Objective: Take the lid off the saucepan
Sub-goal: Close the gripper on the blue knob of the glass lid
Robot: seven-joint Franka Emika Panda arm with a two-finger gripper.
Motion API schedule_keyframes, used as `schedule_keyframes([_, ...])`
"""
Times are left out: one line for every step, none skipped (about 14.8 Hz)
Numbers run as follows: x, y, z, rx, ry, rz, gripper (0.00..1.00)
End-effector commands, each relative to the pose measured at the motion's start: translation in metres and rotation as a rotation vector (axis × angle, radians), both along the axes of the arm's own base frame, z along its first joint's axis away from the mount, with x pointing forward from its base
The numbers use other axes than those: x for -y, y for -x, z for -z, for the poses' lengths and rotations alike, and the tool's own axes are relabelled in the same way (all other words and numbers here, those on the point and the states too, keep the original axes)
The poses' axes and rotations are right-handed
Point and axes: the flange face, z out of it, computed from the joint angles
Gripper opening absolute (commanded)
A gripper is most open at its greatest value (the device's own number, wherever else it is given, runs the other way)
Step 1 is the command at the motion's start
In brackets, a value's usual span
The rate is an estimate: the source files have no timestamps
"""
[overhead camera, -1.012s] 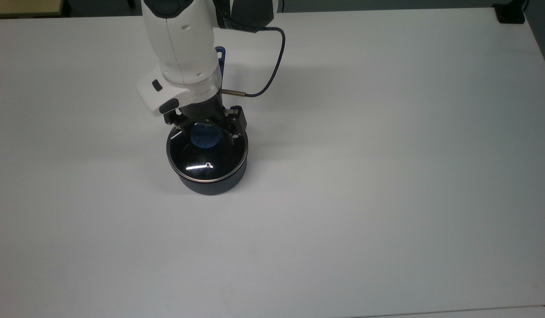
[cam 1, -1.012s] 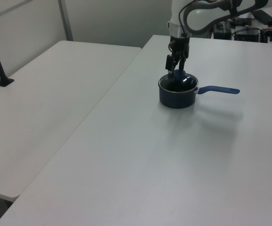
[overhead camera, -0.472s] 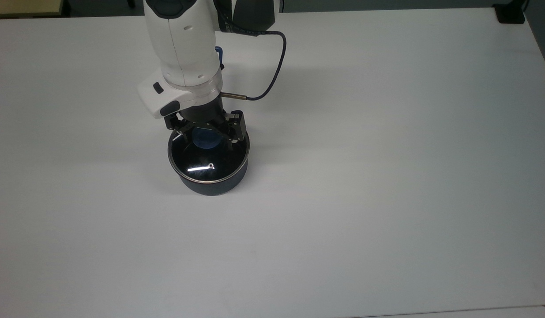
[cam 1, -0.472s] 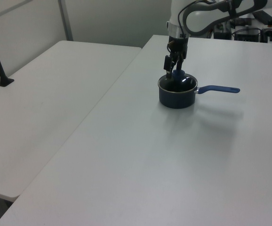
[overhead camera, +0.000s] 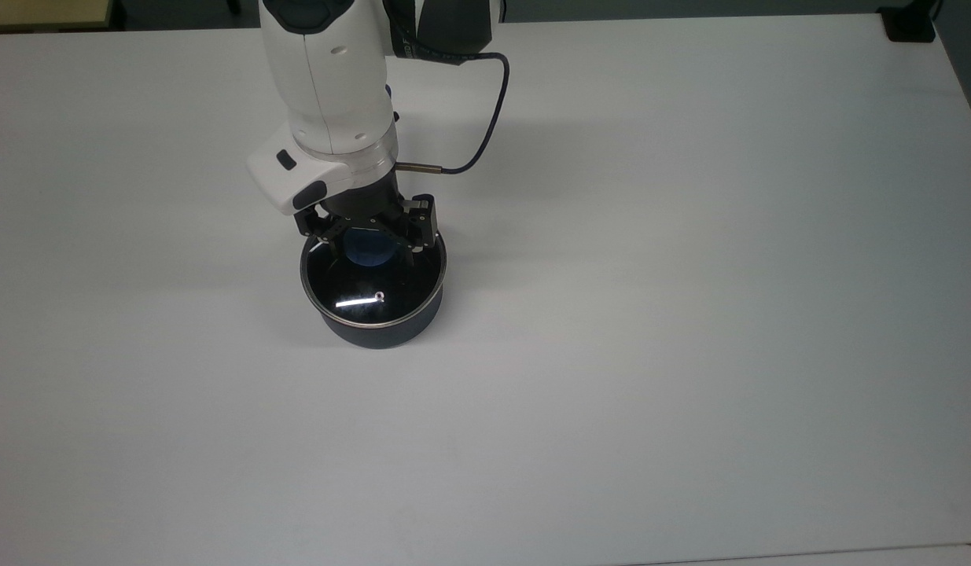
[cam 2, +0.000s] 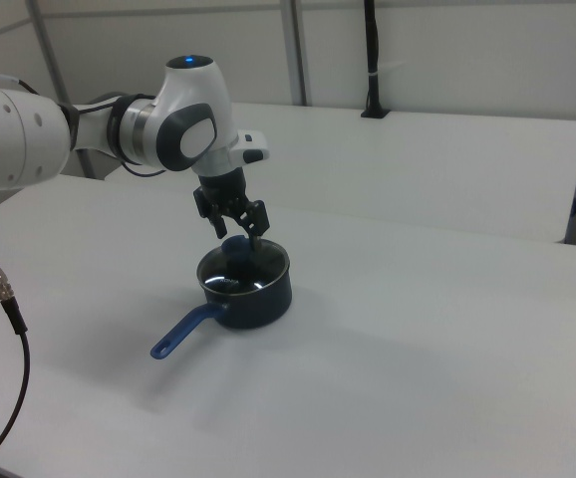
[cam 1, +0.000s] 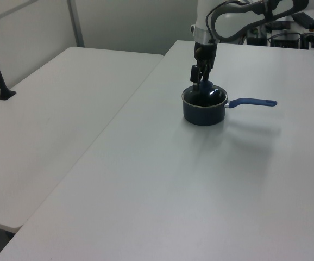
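1. The saucepan (overhead camera: 375, 314) is seen standing upright on the white tabletop (overhead camera: 689, 314); in the left view its blue handle (cam 1: 252, 102) is pointed toward the left view's right, and in the right view the handle (cam 2: 180, 334) is directed toward the right view's lower left.
2. The lid (overhead camera: 373, 287) is seated on the saucepan's rim, and a small steam vent (overhead camera: 380, 297) is seen on the glass below the knob in the top view.
3. The tool (overhead camera: 369, 234) is held directly above the lid, pointed downward, with its two fingers spread on either side of the blue knob (overhead camera: 370, 247).
4. The fingers are set apart with the knob between them; whether they touch it cannot be told, but they appear not yet closed on it.
5. In the right view the tool (cam 2: 236, 231) is seen just over the saucepan's (cam 2: 248, 284) far edge.
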Motion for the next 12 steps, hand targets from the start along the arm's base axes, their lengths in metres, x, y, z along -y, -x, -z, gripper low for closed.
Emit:
schedule_keyframes([-0.0035, 0.0015, 0.0011, -0.025, 0.020, -0.083, 0.86])
schedule_keyframes([-0.0035, 0.0022, 0.0017, -0.031, 0.021, -0.092, 0.82])
schedule_keyframes([-0.0035, 0.0023, 0.0019, -0.032, 0.021, -0.098, 0.78])
schedule_keyframes([-0.0034, 0.0023, 0.0019, -0.032, 0.023, -0.105, 0.74])
schedule_keyframes([-0.0033, 0.0023, 0.0019, -0.033, 0.025, -0.107, 0.71])
schedule_keyframes([-0.0031, 0.0026, 0.0026, -0.034, 0.028, -0.110, 0.68])
schedule_keyframes([-0.0041, 0.0026, 0.0026, -0.034, 0.029, -0.112, 0.66])
schedule_keyframes([-0.0029, 0.0027, 0.0016, -0.033, 0.031, -0.112, 0.63])
schedule_keyframes([-0.0038, 0.0026, 0.0026, -0.035, 0.034, -0.121, 0.61])
schedule_keyframes([-0.0028, 0.0030, 0.0019, -0.036, 0.034, -0.124, 0.59])
schedule_keyframes([-0.0028, 0.0042, 0.0019, -0.045, 0.034, -0.126, 0.59])
schedule_keyframes([-0.0028, 0.0054, 0.0013, -0.055, 0.033, -0.127, 0.59])
